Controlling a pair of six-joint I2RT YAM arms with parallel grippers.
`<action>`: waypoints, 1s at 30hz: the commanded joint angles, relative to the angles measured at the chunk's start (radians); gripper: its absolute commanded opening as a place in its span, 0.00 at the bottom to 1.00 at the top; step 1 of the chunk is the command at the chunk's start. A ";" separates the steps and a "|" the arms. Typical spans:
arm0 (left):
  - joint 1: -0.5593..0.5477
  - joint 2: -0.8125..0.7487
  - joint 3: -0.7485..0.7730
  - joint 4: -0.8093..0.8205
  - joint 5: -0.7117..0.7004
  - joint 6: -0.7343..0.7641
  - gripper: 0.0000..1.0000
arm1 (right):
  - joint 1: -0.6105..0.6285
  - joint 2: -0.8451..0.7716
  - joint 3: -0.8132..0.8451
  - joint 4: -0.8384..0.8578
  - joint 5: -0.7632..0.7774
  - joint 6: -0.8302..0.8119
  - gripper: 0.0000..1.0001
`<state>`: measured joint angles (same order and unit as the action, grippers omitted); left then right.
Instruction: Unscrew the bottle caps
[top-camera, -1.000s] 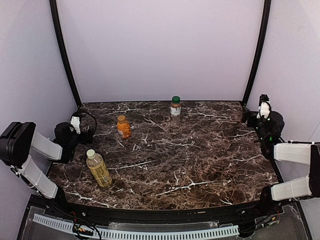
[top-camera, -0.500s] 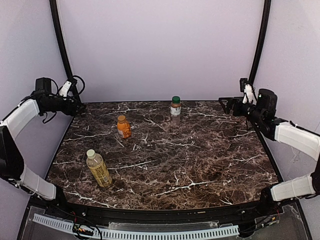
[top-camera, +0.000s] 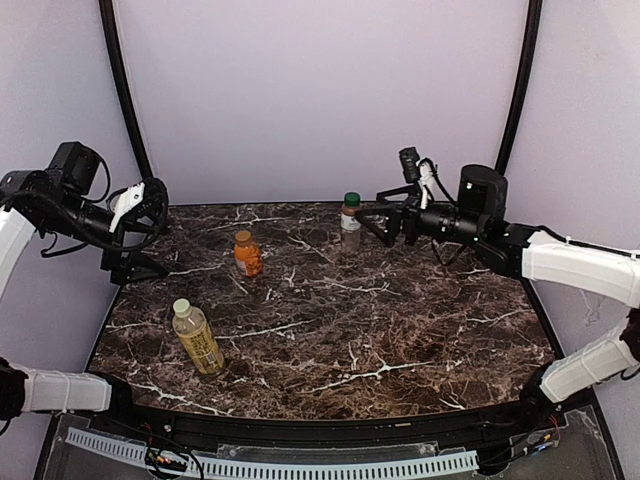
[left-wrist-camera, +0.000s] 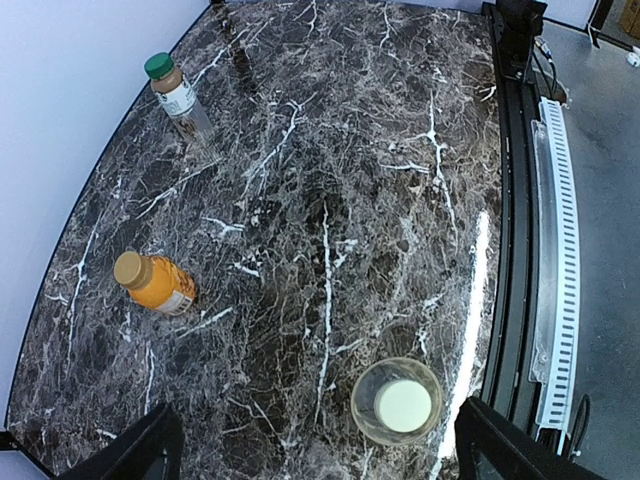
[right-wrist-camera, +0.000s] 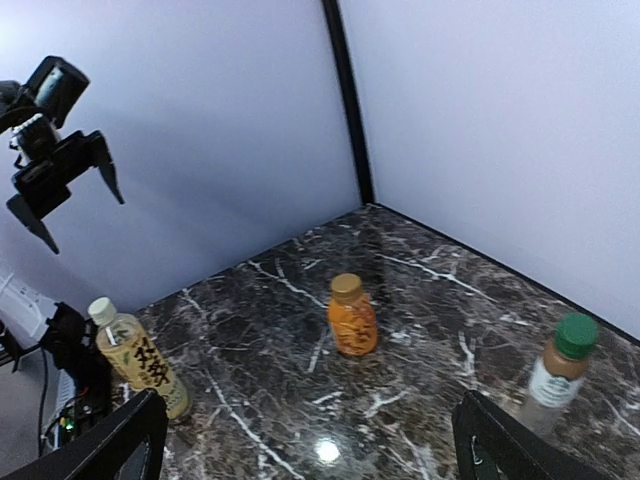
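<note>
Marble table (top-camera: 400, 330). Three bottles capped. Left gripper (top-camera: 148, 232), right gripper (top-camera: 372, 224) aloft, jaws spread, empty. Advise: one steadies green-capped bottle (top-camera: 351, 220), other twists cap (top-camera: 351, 199).

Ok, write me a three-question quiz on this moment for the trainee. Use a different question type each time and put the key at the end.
1. True or false: the tea bottle, the orange juice bottle and the green-capped bottle all stand upright and capped on the table.
2. Which bottle is closest to the right gripper? A) tea bottle B) orange juice bottle C) green-capped bottle
3. Fill in: the left gripper is ____ and holds nothing.
Key: 1 true; 2 C; 3 open.
</note>
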<state>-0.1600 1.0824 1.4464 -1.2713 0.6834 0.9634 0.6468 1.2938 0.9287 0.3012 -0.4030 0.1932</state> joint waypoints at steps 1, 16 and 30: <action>-0.008 -0.044 -0.020 -0.276 -0.030 0.041 0.97 | 0.192 0.151 0.132 0.091 -0.027 -0.031 0.98; 0.150 -0.164 -0.143 0.130 -0.337 -0.458 0.99 | 0.572 0.795 0.848 -0.117 0.090 -0.099 0.99; 0.189 -0.185 -0.153 0.151 -0.334 -0.480 0.99 | 0.647 0.974 1.045 -0.297 0.280 -0.177 0.79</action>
<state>0.0219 0.9134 1.2793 -1.1179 0.3466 0.4995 1.2938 2.2234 1.9026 0.0746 -0.2081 0.0372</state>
